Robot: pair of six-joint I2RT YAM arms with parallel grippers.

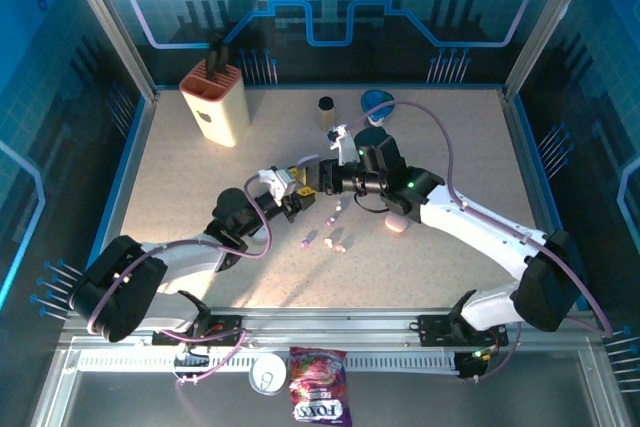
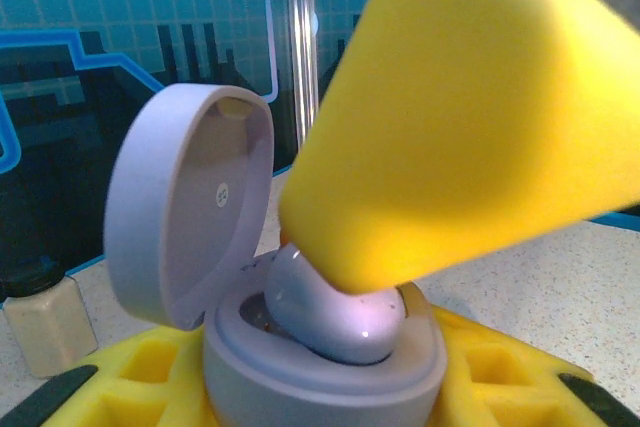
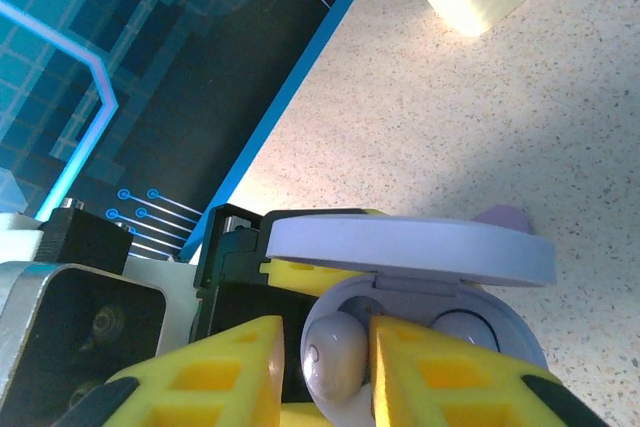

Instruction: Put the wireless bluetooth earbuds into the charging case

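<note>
My left gripper (image 1: 290, 194) is shut on the lilac charging case (image 2: 330, 377), held off the table with its lid (image 2: 190, 207) swung open. A lilac earbud (image 2: 340, 312) sits in one socket of the case. My right gripper (image 3: 325, 377) stands around that earbud (image 3: 335, 357), open, with a thin dark gap at one finger; one yellow finger (image 2: 480, 117) rests on the earbud's top. A second earbud (image 3: 465, 327) lies in the other socket. Several loose earbuds (image 1: 335, 242) lie on the table just in front of the two grippers.
A pink case (image 1: 398, 224) lies under the right arm. At the back stand a knife block (image 1: 215, 102), a small bottle (image 1: 326, 112) and a blue dish (image 1: 377, 102). A candy bag (image 1: 318, 397) and a can (image 1: 268, 375) lie at the near edge.
</note>
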